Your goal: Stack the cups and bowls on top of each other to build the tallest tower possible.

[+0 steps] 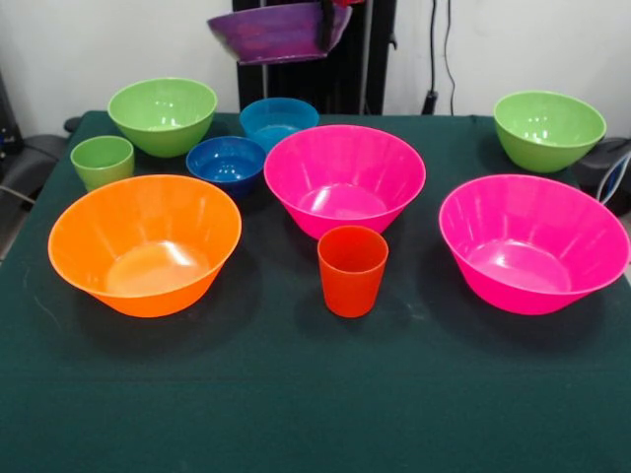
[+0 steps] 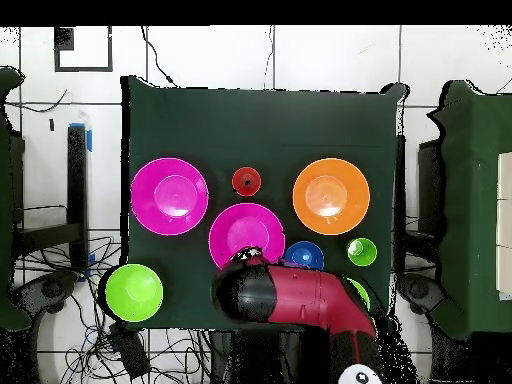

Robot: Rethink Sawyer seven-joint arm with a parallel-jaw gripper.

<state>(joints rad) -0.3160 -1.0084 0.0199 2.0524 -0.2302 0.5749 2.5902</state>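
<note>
Step in hand: carrying. No tower yet; all other pieces sit separate on the table (image 1: pixel 296 414).

Orange bowl (image 1: pixel 144 243) is the widest, so likely the base.

Purple bowl (image 1: pixel 279 33) hangs tilted in the air, rim pinched by the gripper (image 1: pixel 326 25). Next: lower it level into a wider bowl.

No writing readable.

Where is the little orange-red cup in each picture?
Front view: the orange-red cup stands upright near the middle, in front of the middle pink bowl, between the orange bowl and the other pink bowl.
Overhead view: the orange-red cup sits near the table's middle, above the middle pink bowl in the picture.
Shared landmark: the orange bowl, the only one of its colour.
</note>
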